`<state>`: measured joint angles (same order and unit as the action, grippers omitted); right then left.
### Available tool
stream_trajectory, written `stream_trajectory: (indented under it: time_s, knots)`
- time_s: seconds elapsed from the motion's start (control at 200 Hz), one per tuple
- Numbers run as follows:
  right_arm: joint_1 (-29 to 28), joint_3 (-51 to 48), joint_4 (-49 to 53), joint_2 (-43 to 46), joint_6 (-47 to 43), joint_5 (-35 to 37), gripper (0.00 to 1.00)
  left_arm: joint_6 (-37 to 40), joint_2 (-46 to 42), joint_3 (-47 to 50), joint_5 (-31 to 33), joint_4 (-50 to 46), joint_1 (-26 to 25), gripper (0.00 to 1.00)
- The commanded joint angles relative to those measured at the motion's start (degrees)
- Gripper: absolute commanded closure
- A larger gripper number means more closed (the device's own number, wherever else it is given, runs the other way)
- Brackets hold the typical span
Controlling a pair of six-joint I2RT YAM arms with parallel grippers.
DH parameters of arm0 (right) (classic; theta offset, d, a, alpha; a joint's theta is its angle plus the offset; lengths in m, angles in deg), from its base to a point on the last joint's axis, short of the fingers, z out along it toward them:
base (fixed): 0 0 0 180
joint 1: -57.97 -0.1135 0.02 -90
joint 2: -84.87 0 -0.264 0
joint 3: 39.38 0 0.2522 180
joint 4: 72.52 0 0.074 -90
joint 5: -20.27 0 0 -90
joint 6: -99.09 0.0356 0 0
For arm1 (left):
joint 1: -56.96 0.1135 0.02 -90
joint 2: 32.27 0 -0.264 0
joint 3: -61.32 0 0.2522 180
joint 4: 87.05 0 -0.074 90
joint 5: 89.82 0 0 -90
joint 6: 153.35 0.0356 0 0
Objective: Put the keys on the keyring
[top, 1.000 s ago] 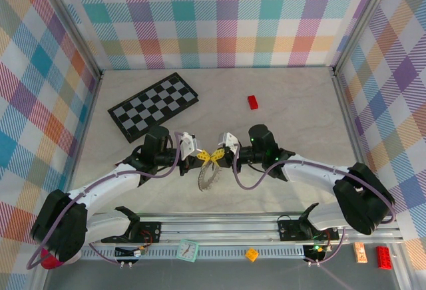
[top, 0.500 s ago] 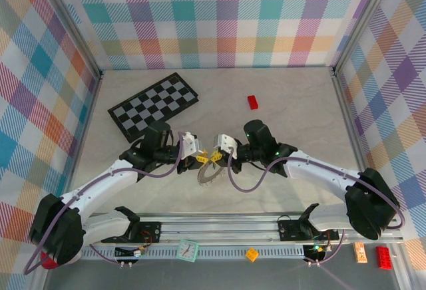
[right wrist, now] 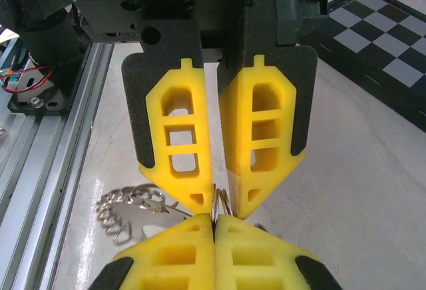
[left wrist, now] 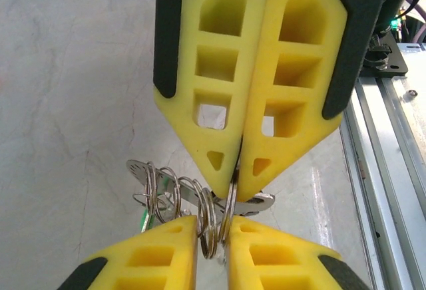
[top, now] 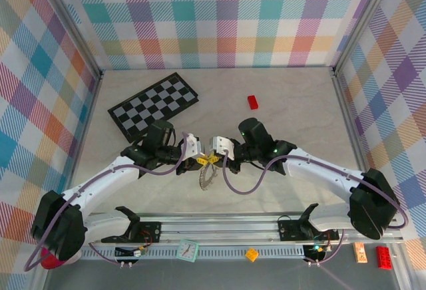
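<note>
A: Start with the left gripper [top: 202,161]?

B: Reaches in from the left and meets the right gripper [top: 213,159] tip to tip near the middle of the table [top: 299,117]. Still closing on thin wire loops of the keyring [top: 208,178]. From its own wrist camera, coils between the yellow pads [left wrist: 166,250].

A: And the right one?

B: Clenched. Seen from the right wrist with pads flush together and a thin loop of that same ring standing up out of the seam.

A: Where exactly to look for the keyring?

B: Just on the near side of the meeting point, jagged rim curving toward the arm bases. Joined to both grippers through the loops. Lifted off the table.

A: Spot the green key [left wrist: 144,220]?

B: Peeks out as a sliver of green beneath the loops in the left wrist view. Too small to say more.

A: Anything else worth noting?

B: Farther back, a chessboard [top: 153,106] lying askew on the left, and a red block [top: 253,102] to its right, well apart from the ring.
</note>
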<state>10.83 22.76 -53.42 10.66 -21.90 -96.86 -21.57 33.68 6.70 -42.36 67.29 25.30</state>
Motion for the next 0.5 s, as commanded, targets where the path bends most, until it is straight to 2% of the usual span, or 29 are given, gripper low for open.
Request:
stream_trajectory:
  time_s: [0.0, 0.195, 0.265, 0.34, 0.415, 0.495]
  knots:
    - [-1.24, 2.74, 0.2, -0.79, -1.87, -1.28, 1.0, -0.01, 0.19, -1.42, -1.87, 1.69, -0.77, 0.86]
    - [-2.26, 4.44, 2.75, -2.24, -3.04, -0.03, 1.0, -0.31, 0.33, -2.15, -2.83, 1.03, -0.77, 0.87]
    - [-2.35, 4.65, 3.01, -2.25, -2.98, 0.36, 1.0, -0.29, 0.27, -2.18, -2.97, 0.83, -0.77, 0.91]
    - [-2.27, 4.39, 2.69, -1.8, -2.08, 1.49, 1.0, -0.3, 0.1, -1.95, -3.2, 1.05, -0.78, 1.0]
    - [-1.39, 2.7, 0.71, -0.33, 0.58, 1.58, 0.79, -0.59, -0.13, -1.44, -3.42, 1.79, -0.77, 1.0]
    - [0.78, -0.32, -1.79, 1.68, 4.38, -0.56, 0.71, -1.66, -0.51, -0.1, -3.51, 4.08, -0.77, 1.0]
